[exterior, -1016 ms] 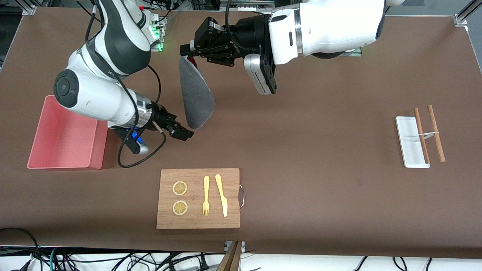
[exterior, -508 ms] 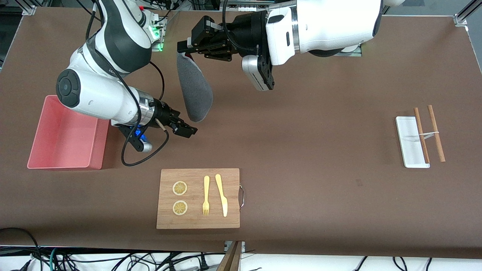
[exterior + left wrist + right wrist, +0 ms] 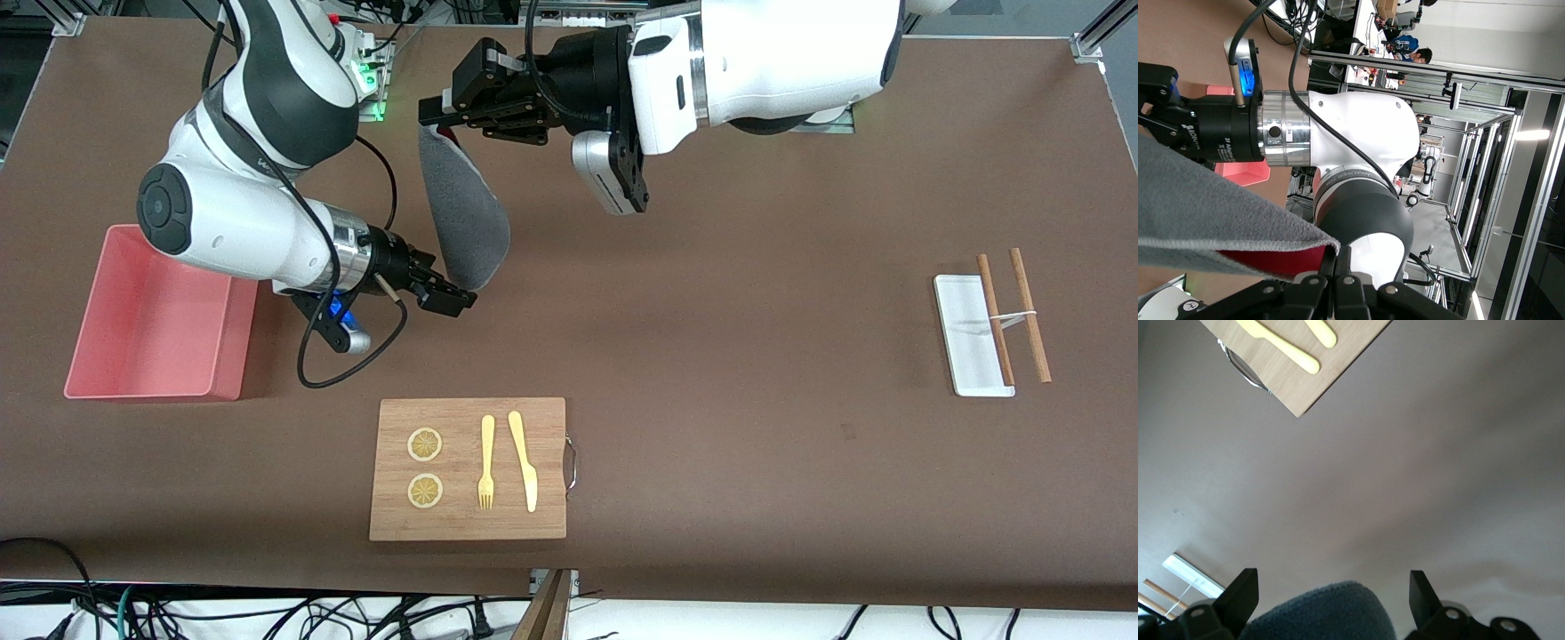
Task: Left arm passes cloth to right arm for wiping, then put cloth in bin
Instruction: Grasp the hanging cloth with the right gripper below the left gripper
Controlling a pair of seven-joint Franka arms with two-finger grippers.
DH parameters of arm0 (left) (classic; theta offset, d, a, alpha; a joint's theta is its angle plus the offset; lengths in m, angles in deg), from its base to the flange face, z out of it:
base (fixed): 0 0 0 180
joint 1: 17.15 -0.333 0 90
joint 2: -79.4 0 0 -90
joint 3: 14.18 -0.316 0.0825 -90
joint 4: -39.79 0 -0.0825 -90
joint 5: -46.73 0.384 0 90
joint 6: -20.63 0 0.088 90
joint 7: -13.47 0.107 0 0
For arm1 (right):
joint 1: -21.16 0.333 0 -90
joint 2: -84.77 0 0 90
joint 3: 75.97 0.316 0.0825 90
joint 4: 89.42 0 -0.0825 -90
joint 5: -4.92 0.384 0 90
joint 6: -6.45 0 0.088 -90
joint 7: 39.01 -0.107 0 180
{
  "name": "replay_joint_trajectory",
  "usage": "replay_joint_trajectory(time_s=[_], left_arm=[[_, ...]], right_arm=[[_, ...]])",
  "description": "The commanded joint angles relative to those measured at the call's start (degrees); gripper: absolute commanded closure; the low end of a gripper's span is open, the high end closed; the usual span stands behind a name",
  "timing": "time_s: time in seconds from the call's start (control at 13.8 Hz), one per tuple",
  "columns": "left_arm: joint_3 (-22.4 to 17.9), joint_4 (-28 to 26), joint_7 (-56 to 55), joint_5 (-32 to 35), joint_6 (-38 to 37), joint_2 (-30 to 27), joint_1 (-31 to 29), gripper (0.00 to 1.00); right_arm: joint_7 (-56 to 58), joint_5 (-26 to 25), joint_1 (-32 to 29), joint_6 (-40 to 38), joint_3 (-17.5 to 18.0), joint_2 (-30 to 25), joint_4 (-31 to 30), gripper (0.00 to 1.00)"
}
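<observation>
Front view shows the cloth (image 3: pixel 462 213) hanging from the left gripper (image 3: pixel 437 120), which is pinched tight on its top corner, up in the air over the brown desk (image 3: pixel 756 444) toward the right arm's end. It drapes in a long rounded tongue — dark grey, fuzzy, clearly limp and light, with a red underside peeking out at the pinch in the left wrist view. Such fabric should fold and swing rather than resist, and its nap ought to grip well, not slip.

The right gripper (image 3: pixel 449 298) hovers at the cloth's lower end with its fingers spread wide; in the right wrist view the grey hem (image 3: pixel 1328 613) sits between the two black fingertips (image 3: pixel 1238 593), not yet clamped. The lower hem looks the sensible place to take hold, deep enough to catch a fold rather than only fluff.

The bin (image 3: pixel 156 316) — pink, smooth, upright-walled plastic — stands on the desk beside the right arm. A bamboo board (image 3: pixel 468 468) with pale cutlery lies nearer the camera.
</observation>
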Motion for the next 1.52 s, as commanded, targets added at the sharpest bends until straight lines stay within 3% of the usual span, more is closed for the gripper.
replay_joint_trajectory(time_s=[0.0,0.07,0.15,0.58,0.65,1.16,1.23,1.31,1.45], left_arm=[[-0.69,0.22,-0.71,-1.52,0.52,-0.32,0.52,1.0],[-0.69,0.22,-0.71,-1.52,0.52,-0.32,0.52,1.0],[-0.69,0.22,-0.71,-1.52,0.52,-0.32,0.52,1.0],[-0.69,0.22,-0.71,-1.52,0.52,-0.32,0.52,1.0],[-0.69,0.22,-0.71,-1.43,0.52,-0.32,0.52,1.0],[-0.69,0.22,-0.71,-1.43,0.52,-0.32,0.44,1.0],[-0.95,0.13,-0.45,-0.73,0.52,-0.5,0.35,0.76],[-1.04,0.05,0.17,0.32,0.43,-0.41,0.26,0.01],[-1.04,0.13,0.17,1.64,0.43,-0.5,0.26,0.0]], right_arm=[[0.97,1.48,0.36,-2.96,0.12,0.53,0.92,0.0],[1.14,1.48,0.45,-4.02,0.12,0.61,0.83,0.02],[1.23,1.48,0.46,-5.16,0.12,0.7,0.83,0.12],[2.72,5.87,0.28,-10.88,0.03,1.49,0.83,0.93],[2.73,5.87,0.19,-10.88,0.03,1.49,0.83,1.0],[2.73,5.44,-0.07,-10.71,-0.14,1.49,1.09,1.0],[3.16,5.35,-0.07,-10.71,-0.23,1.49,1.09,1.0],[3.69,5.26,-0.16,-10.53,-0.41,1.49,1.09,1.0],[5.27,5.08,-0.59,-10.44,-0.67,1.76,1.18,1.0]])
